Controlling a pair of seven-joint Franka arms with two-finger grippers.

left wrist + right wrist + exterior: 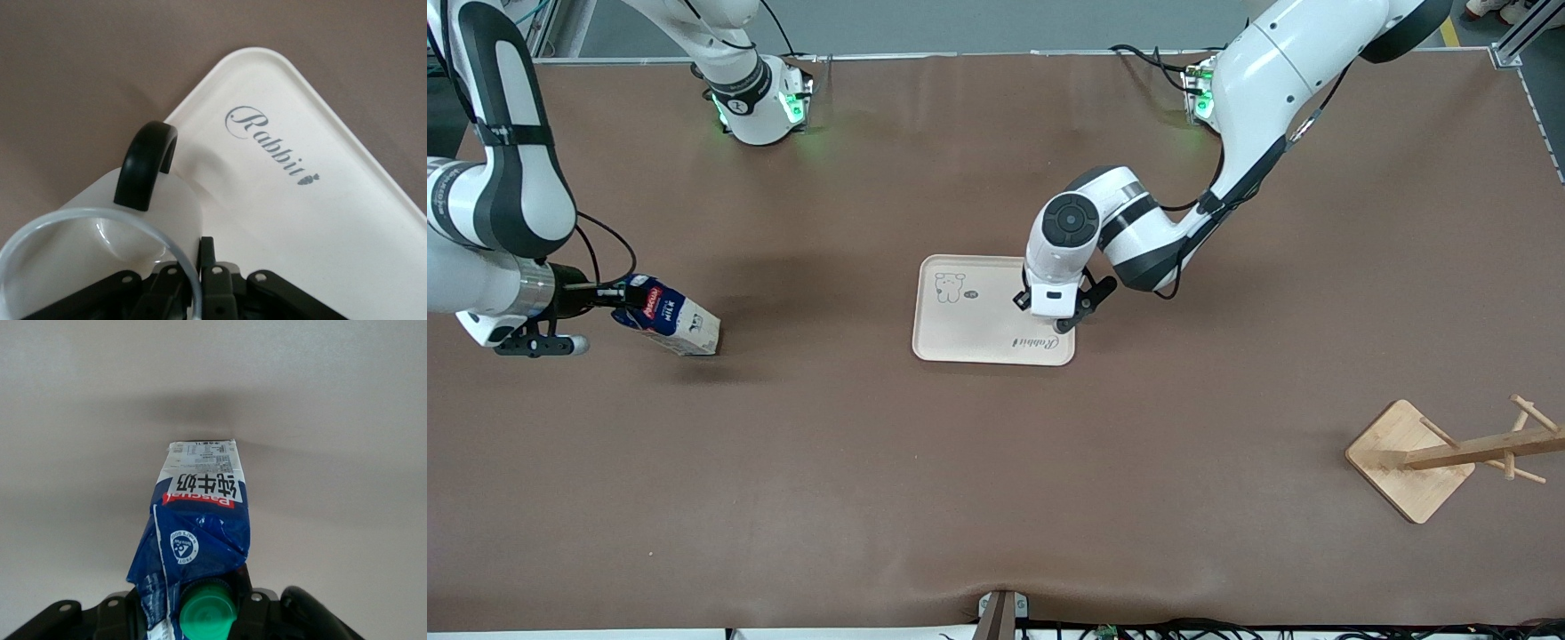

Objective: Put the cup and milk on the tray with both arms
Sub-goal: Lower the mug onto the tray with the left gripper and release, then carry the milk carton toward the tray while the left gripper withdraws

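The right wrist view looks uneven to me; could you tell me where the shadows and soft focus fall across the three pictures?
Right wrist view: a dark shadow on the table past the milk; its green cap is soft. Left wrist view: the cup rim is blurred, the tray lettering sharp. Front view: even light, with faint shadows beside the carton.

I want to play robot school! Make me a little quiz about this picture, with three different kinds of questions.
1. True or false: the right gripper is shut on the milk carton.
2. Which item is the left gripper holding over the tray? A) a spoon B) the white mug C) a bowl
3. Fill in: the wooden rack stands nearer to the front camera than the tray, toward the ____ arm's end of the table.

Key: 1 true; 2 B; 3 left.
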